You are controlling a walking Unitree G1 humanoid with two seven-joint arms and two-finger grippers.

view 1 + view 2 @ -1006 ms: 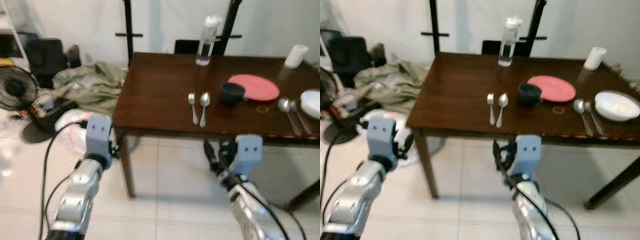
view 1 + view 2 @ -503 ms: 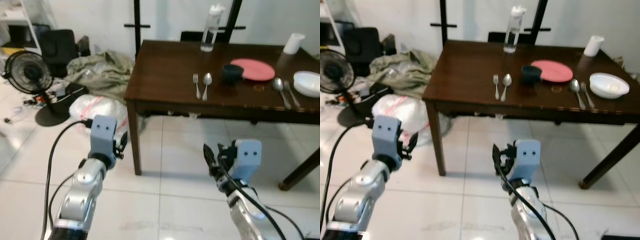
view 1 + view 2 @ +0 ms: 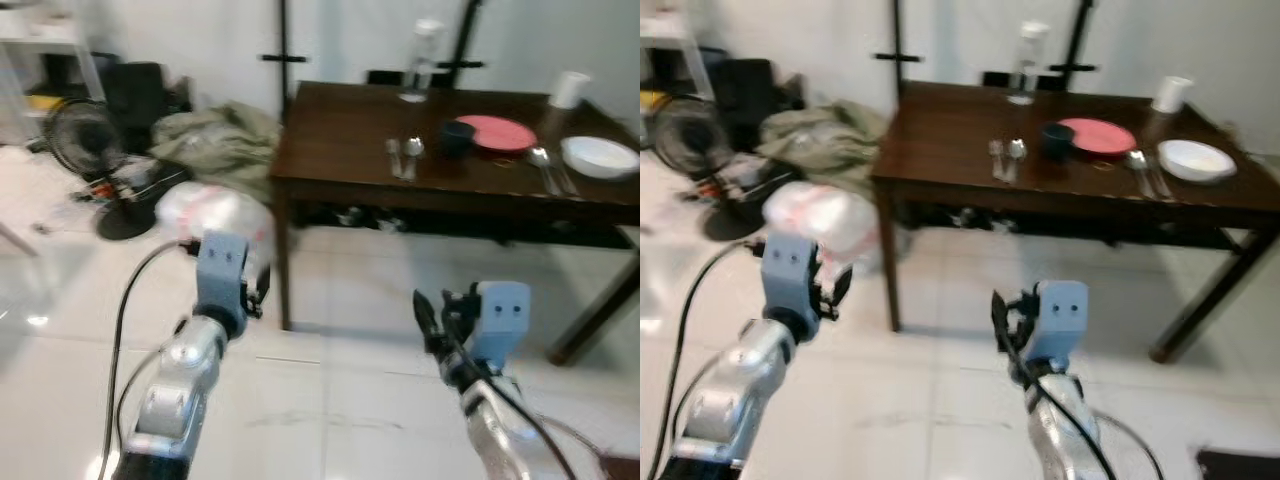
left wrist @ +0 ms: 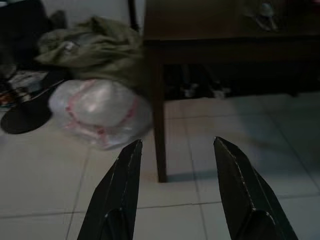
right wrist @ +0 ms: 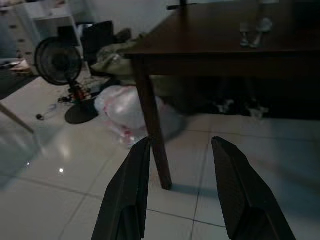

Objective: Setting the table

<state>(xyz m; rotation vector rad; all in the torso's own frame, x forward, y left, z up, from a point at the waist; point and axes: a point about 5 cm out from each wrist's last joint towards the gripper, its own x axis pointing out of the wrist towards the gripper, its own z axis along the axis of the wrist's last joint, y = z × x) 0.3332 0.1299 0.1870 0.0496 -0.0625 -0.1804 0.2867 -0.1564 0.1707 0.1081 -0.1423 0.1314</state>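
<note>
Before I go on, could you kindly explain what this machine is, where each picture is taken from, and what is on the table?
This is a robot with two silver arms, each ending in two long black fingers. The two wide pictures come from a stereo camera on its head, looking forward and down. The other two come from cameras on its wrists, looking along the fingers.

The left gripper and right gripper are both open, holding nothing, raised over the tiled floor short of the table.

On the table lie a fork and spoon pair, a dark bowl, a red plate, a second cutlery pair, a white bowl, a bottle and a white cup.
</note>
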